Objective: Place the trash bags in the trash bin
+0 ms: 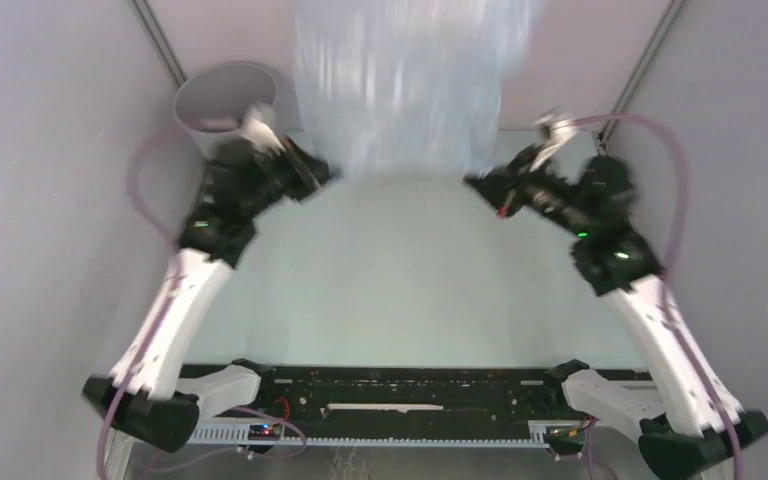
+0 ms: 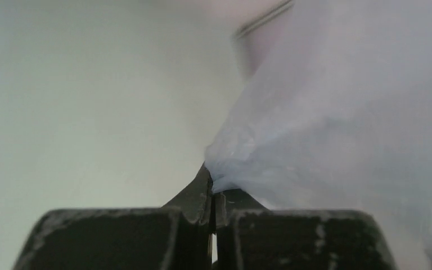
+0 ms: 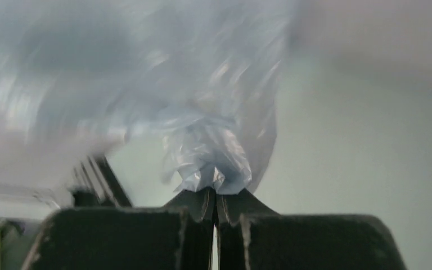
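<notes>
The trash bag (image 1: pixel 400 90) and trash bin (image 1: pixel 210 95) block the far side; near table (image 1: pixel 400 280) open.

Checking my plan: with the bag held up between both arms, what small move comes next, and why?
Probably swing both arms down together: the left gripper and right gripper are each shut on the trash bag, stretched between them, while the trash bin stands at the far left.
</notes>
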Available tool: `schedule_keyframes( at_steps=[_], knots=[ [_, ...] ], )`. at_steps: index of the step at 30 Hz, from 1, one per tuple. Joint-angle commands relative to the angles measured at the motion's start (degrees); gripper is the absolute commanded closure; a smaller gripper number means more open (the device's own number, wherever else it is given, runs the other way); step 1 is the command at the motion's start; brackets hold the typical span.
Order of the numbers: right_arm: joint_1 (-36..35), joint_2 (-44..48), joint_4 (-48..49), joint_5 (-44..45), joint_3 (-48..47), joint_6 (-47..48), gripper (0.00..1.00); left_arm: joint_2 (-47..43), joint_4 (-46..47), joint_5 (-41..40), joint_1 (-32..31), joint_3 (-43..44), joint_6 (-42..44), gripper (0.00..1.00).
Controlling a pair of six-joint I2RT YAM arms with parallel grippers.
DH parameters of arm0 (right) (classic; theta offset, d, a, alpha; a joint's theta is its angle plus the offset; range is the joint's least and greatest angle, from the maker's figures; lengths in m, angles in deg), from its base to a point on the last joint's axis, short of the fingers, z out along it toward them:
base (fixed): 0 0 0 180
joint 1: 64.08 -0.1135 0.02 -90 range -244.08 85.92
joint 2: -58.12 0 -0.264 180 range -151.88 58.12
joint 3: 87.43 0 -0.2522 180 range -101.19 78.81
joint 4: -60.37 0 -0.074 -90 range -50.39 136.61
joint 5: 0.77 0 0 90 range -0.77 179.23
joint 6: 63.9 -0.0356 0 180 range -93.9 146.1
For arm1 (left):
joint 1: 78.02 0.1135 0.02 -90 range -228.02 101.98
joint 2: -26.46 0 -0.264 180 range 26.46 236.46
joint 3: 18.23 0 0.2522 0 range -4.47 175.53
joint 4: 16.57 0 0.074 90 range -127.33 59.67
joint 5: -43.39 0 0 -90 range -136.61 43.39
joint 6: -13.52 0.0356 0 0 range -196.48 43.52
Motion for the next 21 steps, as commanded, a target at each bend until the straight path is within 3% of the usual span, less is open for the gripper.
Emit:
schedule_keyframes(
  at_steps=[1,6,9,11,14,16,21],
  knots=[
    [-1.5,-3.6,-7.6,2.3,23.5,0.8,1.00,3.5,-4.7,-1.6,-0.8,-35.7,2.9,1.00],
    [-8.0,2.0,-17.5,6.2,32.4,2.4,1.00,-11.1,-1.8,-3.5,-5.0,-51.7,-0.2,1.00],
    [-9.6,7.4,-17.0,6.5,33.4,2.0,1.00,-18.0,-2.2,-2.7,-5.1,-51.7,-2.2,1.00],
    [-9.0,8.9,-15.0,6.7,31.2,1.6,1.00,-18.4,-3.1,-3.2,-4.8,-46.7,-2.0,1.00],
    [-5.9,5.2,-12.2,5.4,21.7,2.3,1.00,-10.6,-5.0,-2.0,-3.6,-31.0,0.3,1.00],
    [-3.0,-0.8,-13.4,3.0,10.4,3.1,1.00,-3.1,-8.9,-1.4,-2.4,-15.3,3.0,1.00],
    [2.8,-15.1,-24.7,-2.0,-29.5,2.0,1.00,15.4,-16.3,4.9,-0.9,32.4,5.3,1.00]
  ],
)
